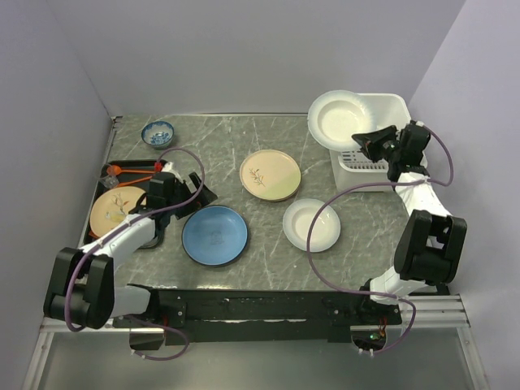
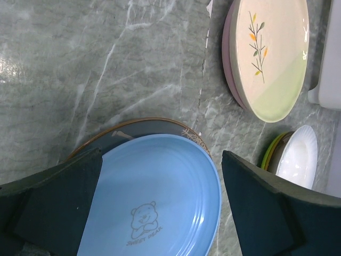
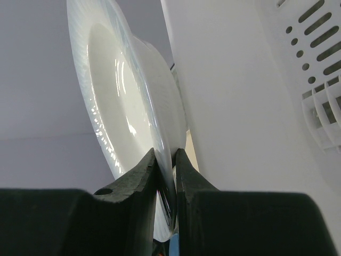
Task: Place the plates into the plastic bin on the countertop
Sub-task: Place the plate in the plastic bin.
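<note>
Your only readable writing is on the blue plate (image 2: 160, 202): a bear outline pressed into its well, with small capitals under it that look like "SWEET BEAR", though the letters are faint.

Your left gripper (image 2: 160, 178) hangs low over that plate at the lower left of the overhead view, jaws spread wide with nothing between them, one finger on each side of the plate's rim. A darker plate (image 2: 133, 130) with a brown edge shows from under the blue one.

Your right gripper (image 3: 165, 160) reaches up to the upper right, its arm bent back at the elbow, and pinches the rim of a white plate (image 3: 122, 96). The plate is held up in the air, face up and tilted, over the left wall of the plastic bin (image 1: 382, 162); you cannot tell whether the two touch.

The countertop (image 1: 219, 146) is dark grey marble-look with thin white veins, walled in by plain pale panels. At centre a cream plate (image 1: 270, 175) with a leaf sprig rests on a pink plate (image 2: 230, 58). Below and to the right, a small white plate (image 1: 311, 224) sits on a green plate (image 2: 269, 152). A black tray (image 1: 110, 175) at far left carries another sprig plate (image 1: 118, 210), and a patterned bowl (image 1: 158, 132) sits at upper left.
</note>
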